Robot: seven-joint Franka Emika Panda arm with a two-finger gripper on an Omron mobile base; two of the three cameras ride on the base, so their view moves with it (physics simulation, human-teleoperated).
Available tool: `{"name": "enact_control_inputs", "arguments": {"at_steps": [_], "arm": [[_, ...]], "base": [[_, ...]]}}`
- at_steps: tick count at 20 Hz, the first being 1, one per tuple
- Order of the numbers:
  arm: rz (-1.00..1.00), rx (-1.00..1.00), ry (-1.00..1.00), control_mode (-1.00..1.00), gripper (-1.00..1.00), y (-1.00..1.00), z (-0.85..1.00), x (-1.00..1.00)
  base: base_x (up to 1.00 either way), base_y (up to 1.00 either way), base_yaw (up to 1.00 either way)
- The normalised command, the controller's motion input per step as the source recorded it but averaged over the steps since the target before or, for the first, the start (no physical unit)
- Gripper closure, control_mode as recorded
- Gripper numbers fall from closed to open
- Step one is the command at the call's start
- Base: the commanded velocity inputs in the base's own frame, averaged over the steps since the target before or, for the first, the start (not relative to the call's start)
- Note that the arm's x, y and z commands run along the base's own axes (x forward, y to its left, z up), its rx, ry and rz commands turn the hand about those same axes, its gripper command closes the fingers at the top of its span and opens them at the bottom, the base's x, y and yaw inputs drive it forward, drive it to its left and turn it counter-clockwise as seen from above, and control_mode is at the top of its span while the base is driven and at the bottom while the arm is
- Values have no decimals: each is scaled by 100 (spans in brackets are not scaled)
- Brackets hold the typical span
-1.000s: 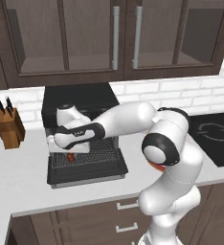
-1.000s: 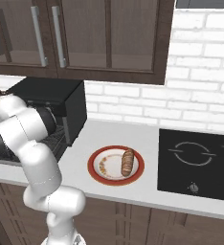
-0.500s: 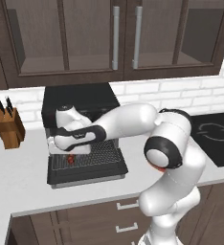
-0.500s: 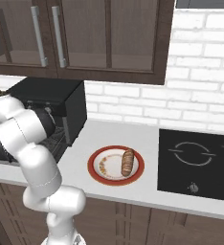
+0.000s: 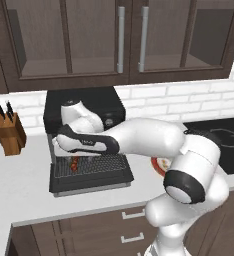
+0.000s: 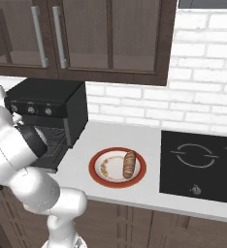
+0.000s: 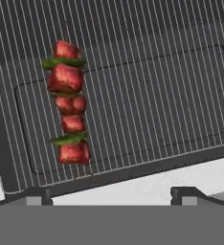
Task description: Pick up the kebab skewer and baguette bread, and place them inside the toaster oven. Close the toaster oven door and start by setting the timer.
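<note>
- Gripper (image 7: 111, 191) spread wide above the wire rack (image 7: 147, 95), holding nothing.
- Kebab skewer (image 7: 68, 103) lies on the rack.
- Baguette bread (image 6: 129, 163) rests on the plate (image 6: 98, 167).

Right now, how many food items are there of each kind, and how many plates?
kebab skewer: 1, lying on the toaster oven rack
baguette bread: 1, on the plate
plate: 1
Total: 3
</note>
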Motion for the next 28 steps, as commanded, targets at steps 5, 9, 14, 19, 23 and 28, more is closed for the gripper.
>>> {"name": "enact_control_inputs", "arguments": {"at_steps": [5, 9, 14, 19, 23, 28], "arm": [[0, 8, -2, -100, -100, -100, 31, -88], [0, 5, 0, -100, -100, -100, 0, -70], [0, 0, 6, -100, -100, -100, 6, -42], [0, 0, 10, -100, -100, -100, 13, -4], [0, 0, 19, -100, -100, -100, 14, 12], [-1, 0, 25, -100, -100, -100, 17, 31]], "base": [[0, 0, 0], [0, 0, 0], [0, 0, 0], [0, 0, 0], [0, 0, 0], [0, 0, 0]]}}
